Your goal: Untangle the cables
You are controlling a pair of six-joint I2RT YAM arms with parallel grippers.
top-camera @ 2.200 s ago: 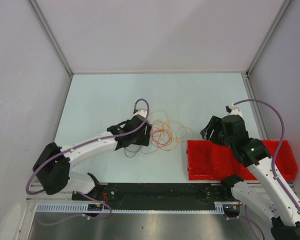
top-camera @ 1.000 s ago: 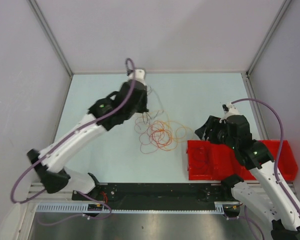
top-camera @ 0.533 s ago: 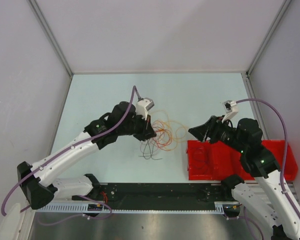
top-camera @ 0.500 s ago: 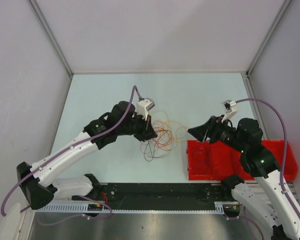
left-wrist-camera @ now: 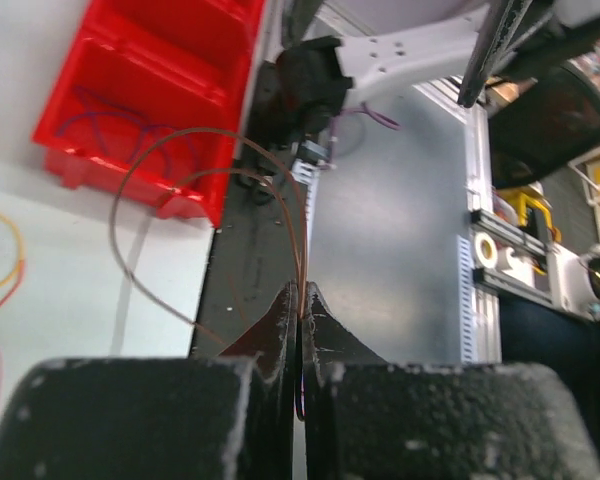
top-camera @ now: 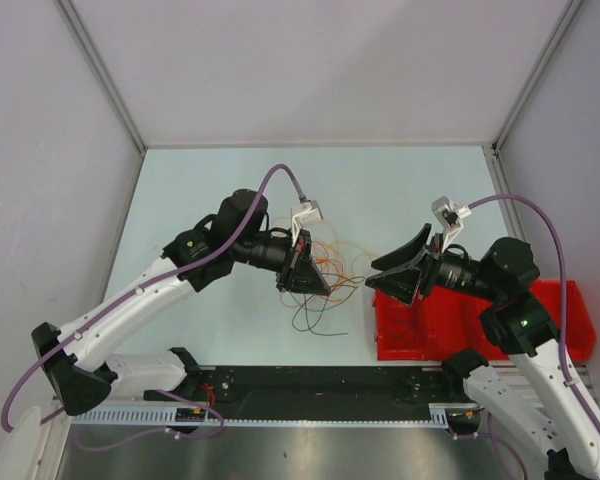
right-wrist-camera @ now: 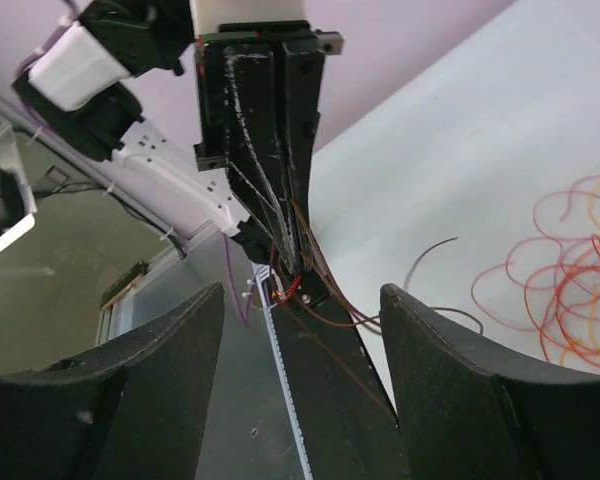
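Note:
My left gripper (top-camera: 313, 283) hangs above the table's middle, shut on a thin dark brown cable (top-camera: 315, 318) whose loops dangle toward the table. In the left wrist view the jaws (left-wrist-camera: 300, 300) are pressed together with that cable (left-wrist-camera: 301, 270) rising out of them in two arcs. A tangle of red, orange and yellow cables (top-camera: 332, 262) lies just behind. My right gripper (top-camera: 380, 277) points left at the left one, open and empty. In the right wrist view its fingers (right-wrist-camera: 300, 295) frame the left gripper (right-wrist-camera: 275, 190) and the held cable, with the tangle (right-wrist-camera: 570, 265) at the right.
A red bin (top-camera: 480, 325) sits at the table's near right, under the right arm; a dark purple cable lies in it (left-wrist-camera: 130, 110). A black rail with a white slotted strip (top-camera: 280, 405) runs along the near edge. Grey walls enclose the table.
The left arm rose and shifted slightly right, carrying the dark cable out of the tangle. The right gripper turned to face it.

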